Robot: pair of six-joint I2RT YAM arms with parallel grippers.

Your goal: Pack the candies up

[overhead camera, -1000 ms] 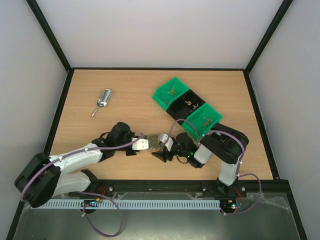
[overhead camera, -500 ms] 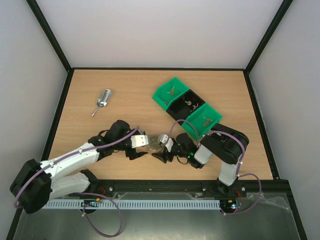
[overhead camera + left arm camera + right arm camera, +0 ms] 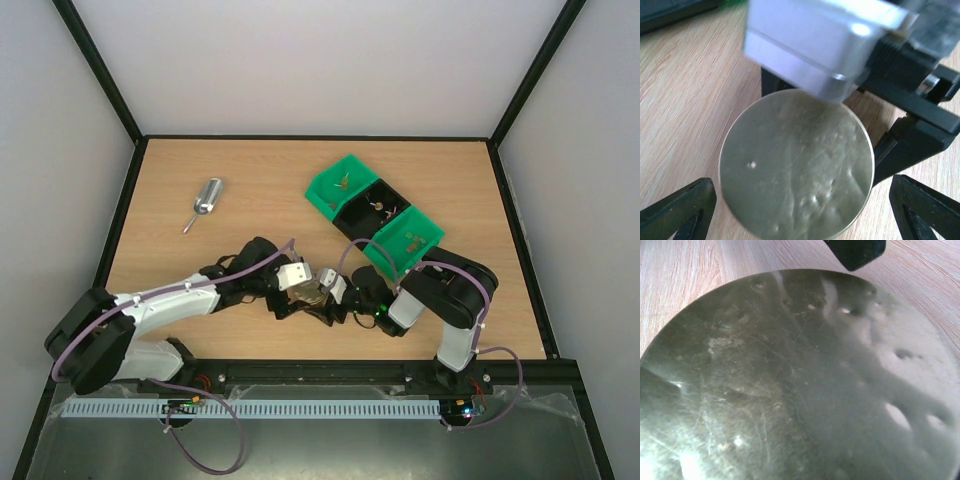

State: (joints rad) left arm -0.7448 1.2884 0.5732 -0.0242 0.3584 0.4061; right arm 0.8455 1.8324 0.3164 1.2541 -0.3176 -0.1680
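A round, dull metal tin (image 3: 311, 294) sits low over the table between my two grippers. In the left wrist view its flat face (image 3: 796, 167) fills the middle. My left gripper (image 3: 802, 220) is wide open, one black finger (image 3: 680, 210) at each side of the tin without touching it. My right gripper (image 3: 326, 298) has its white body (image 3: 820, 45) behind the tin and its black fingers on either side, shut on it. The right wrist view shows mostly the tin's surface (image 3: 790, 385). A few tiny candies (image 3: 345, 182) lie in the bins.
A row of three bins stands at the back right: green (image 3: 338, 190), black (image 3: 372, 210), green (image 3: 408, 240). A small metal scoop (image 3: 207, 198) lies at the back left. The table's black frame runs along the near edge.
My left gripper has moved closer to the tin, and its wrist has shifted right. The right arm and the tin have stayed in place.
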